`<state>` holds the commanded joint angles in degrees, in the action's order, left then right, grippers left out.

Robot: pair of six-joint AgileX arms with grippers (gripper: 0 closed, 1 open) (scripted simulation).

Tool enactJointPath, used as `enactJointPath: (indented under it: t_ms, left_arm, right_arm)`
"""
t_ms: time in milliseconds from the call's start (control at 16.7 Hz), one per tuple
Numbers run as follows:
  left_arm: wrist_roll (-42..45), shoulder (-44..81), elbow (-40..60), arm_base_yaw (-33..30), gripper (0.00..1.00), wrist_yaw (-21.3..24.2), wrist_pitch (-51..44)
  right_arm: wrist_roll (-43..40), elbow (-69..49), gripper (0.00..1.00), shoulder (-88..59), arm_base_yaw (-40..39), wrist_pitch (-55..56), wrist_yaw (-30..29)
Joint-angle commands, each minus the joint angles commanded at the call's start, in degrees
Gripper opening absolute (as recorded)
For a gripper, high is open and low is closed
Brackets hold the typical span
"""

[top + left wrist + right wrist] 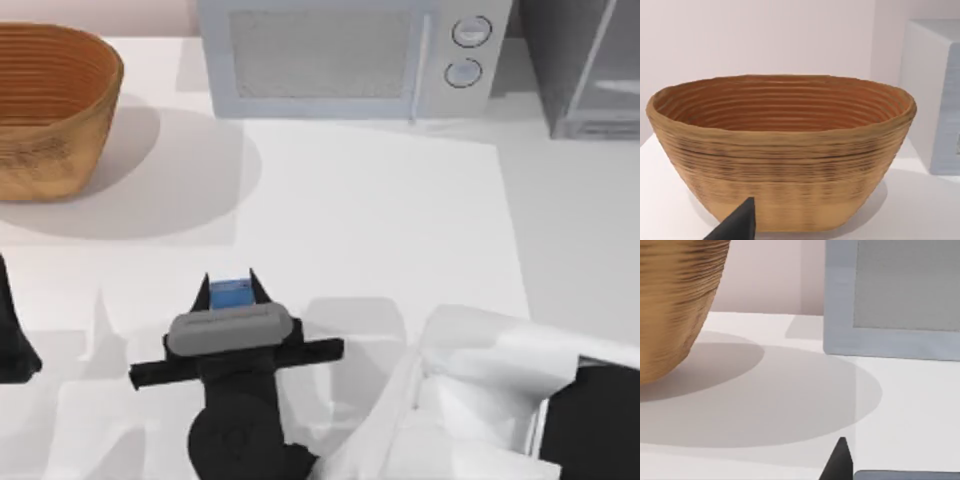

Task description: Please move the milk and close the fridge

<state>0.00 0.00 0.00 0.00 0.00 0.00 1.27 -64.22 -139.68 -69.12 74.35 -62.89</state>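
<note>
Our right gripper (231, 290) clamps the small blue-topped milk carton (231, 293) above the white table (380, 220); our left gripper (15, 345) idles left, its grip state indiscernible.

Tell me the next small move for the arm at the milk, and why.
Probably lift. The right gripper straddles the milk near the table's front edge, one finger on each side of its blue top, apparently gripping it. Raising it would free it for carrying toward the fridge at back right. The left arm is parked at the left edge.
</note>
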Motion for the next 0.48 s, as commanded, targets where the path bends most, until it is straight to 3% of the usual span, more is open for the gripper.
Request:
enactJointPath:
  t_ms: [480]
  left_arm:
    - [0.00,0.00,0.00,0.00,1.00,0.00,0.00]
  right_arm:
    - [0.15,0.93,0.00,2.39,0.68,-1.46,0.21]
